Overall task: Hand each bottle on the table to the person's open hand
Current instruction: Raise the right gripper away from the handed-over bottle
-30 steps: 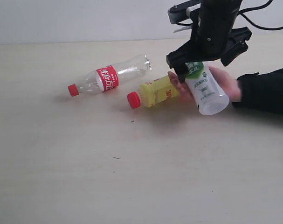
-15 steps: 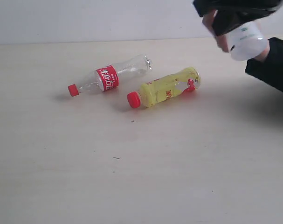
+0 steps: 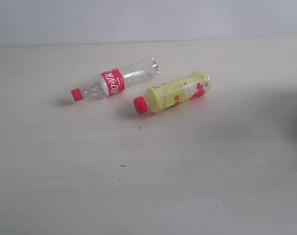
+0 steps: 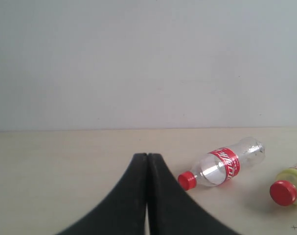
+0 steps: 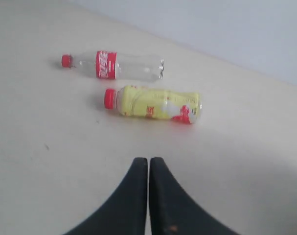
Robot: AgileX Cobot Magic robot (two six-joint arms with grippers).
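Table (image 3: pixel 187 186) – pale, matte, filling the exterior view. On it lie two bottles on their sides, near each other but apart. The clear bottle with the red label (image 3: pixel 115 82) lies farther back, its red cap pointing left in the exterior view. The yellow bottle (image 3: pixel 172 92) lies just in front and to the right, its cap likewise to the left. The left gripper (image 4: pixel 147 157) and right gripper (image 5: pixel 148 160) each show both jaws pressed together with nothing between them. No open hand is in view. The step in hand appears to be the pause between hand-overs. The next move calls for an arm – probably the right, nearer the yellow bottle – to spread its jaws, descend across a bottle's body and close.
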